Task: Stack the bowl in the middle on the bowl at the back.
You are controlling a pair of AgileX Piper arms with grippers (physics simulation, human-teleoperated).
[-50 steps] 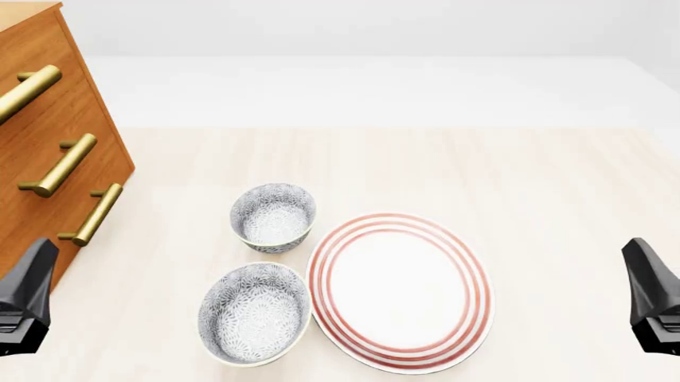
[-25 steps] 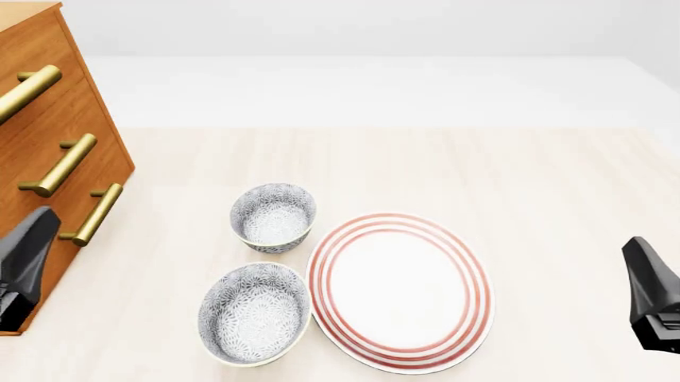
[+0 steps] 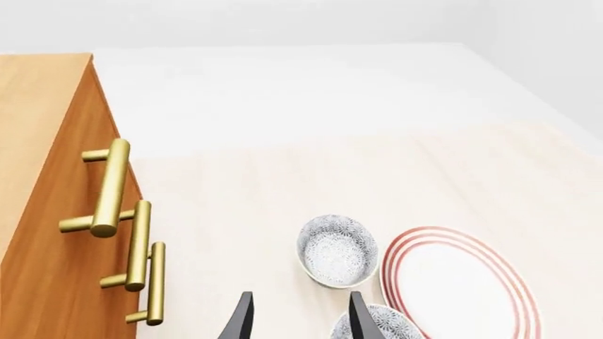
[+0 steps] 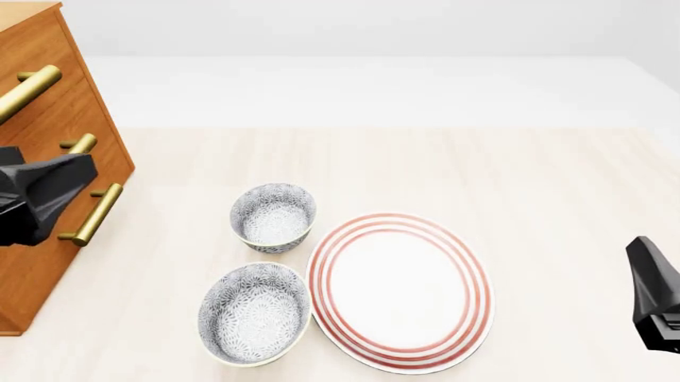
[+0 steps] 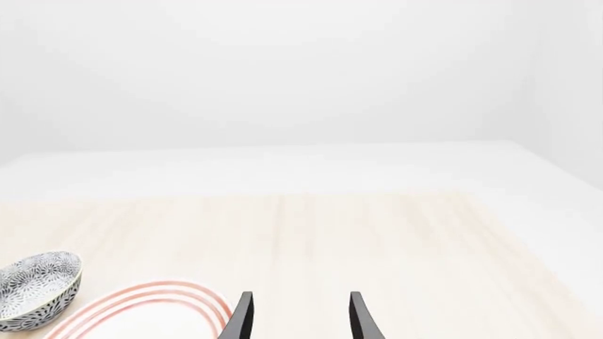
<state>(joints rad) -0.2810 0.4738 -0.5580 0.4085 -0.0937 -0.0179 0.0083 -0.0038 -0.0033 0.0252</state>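
In the left wrist view, the left gripper (image 3: 296,321) is seen with its jaws parted and nothing between them; only the two dark fingertips show, cut off by the frame edge. The bowl at the back (image 3: 337,251) is fully shown just beyond them, beside the red-ringed plate (image 3: 462,286), which is cropped. Only a sliver of the bowl in the middle (image 3: 377,325) is visible, partly hidden behind one finger. A wooden drawer cabinet (image 3: 47,212) with brass handles stands alongside.

In the front view, both bowls sit on the table (image 4: 531,175), close together but apart. The left gripper is held before the cabinet; the right gripper (image 4: 657,298) is partly cut off.

In the right wrist view, the right gripper's jaws are parted and empty; one bowl is cropped at the edge.
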